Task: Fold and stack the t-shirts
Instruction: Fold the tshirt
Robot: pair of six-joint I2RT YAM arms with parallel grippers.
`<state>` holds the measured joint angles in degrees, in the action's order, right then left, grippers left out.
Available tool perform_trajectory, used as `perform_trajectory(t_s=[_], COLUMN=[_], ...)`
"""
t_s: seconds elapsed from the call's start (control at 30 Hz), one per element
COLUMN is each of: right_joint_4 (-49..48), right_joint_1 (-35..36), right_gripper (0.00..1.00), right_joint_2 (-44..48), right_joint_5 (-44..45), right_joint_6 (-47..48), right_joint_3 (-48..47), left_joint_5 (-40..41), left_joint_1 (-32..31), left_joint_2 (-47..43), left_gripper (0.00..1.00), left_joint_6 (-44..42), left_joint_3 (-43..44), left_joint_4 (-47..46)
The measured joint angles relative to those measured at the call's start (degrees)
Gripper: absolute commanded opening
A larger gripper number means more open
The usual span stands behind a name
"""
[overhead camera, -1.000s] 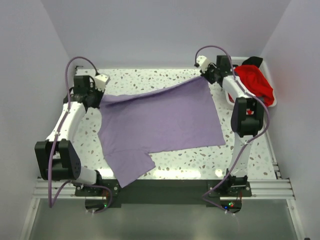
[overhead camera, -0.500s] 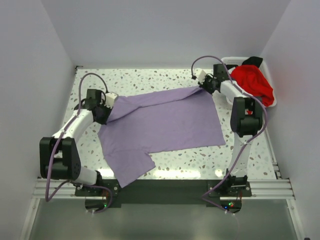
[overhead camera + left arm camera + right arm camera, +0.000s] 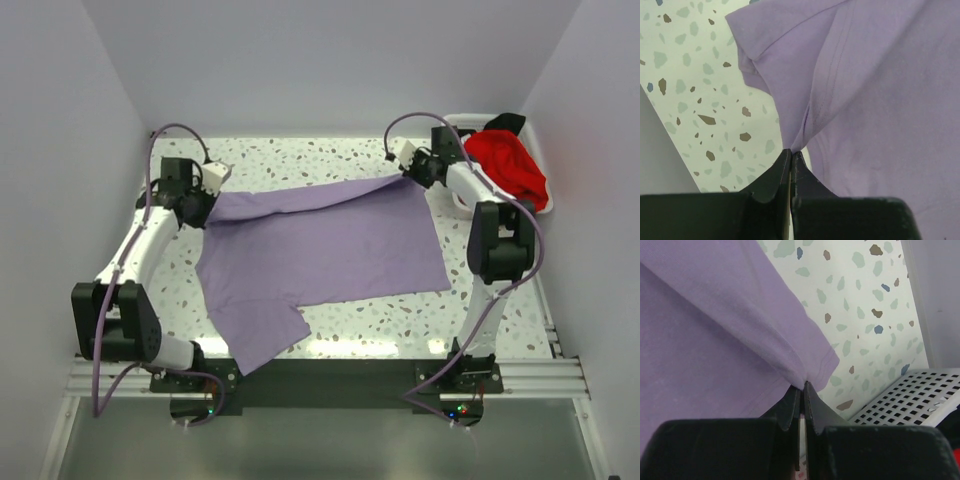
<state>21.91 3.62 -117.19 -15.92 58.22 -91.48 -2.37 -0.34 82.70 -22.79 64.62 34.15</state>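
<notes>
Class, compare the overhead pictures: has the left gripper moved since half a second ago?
Yes. The left gripper, shut on the lavender t-shirt, has pulled back toward the far-left corner of the table, taking the shirt's corner with it.

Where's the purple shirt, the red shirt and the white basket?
purple shirt [image 3: 330, 240]: top view, middle of the cloth.
red shirt [image 3: 507, 165]: top view, its crumpled middle.
white basket [image 3: 900, 400]: right wrist view, holed wall.

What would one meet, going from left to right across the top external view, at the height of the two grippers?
left gripper → lavender t-shirt, pinched at its two far corners → right gripper → red t-shirt
</notes>
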Motion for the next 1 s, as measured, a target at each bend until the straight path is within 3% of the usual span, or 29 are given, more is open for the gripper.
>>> perform_trajectory(t_s=[0.47, 1.0], right_joint_4=[1.18, 1.53], right_joint_1=[-0.04, 0.07], right_gripper=[0.00, 0.00], right_joint_2=[0.37, 0.35], right_joint_5=[1.51, 3.02], right_joint_6=[4.31, 5.03], right_joint_3=[5.55, 6.54], left_joint_5=[-0.79, -3.32], left_joint_1=[-0.02, -0.48], left_joint_2=[-2.56, 1.31], left_gripper=[0.00, 0.00], left_joint_6=[-6.43, -8.31], left_joint_3=[-9.90, -12.39], left_joint_4=[1.49, 1.49])
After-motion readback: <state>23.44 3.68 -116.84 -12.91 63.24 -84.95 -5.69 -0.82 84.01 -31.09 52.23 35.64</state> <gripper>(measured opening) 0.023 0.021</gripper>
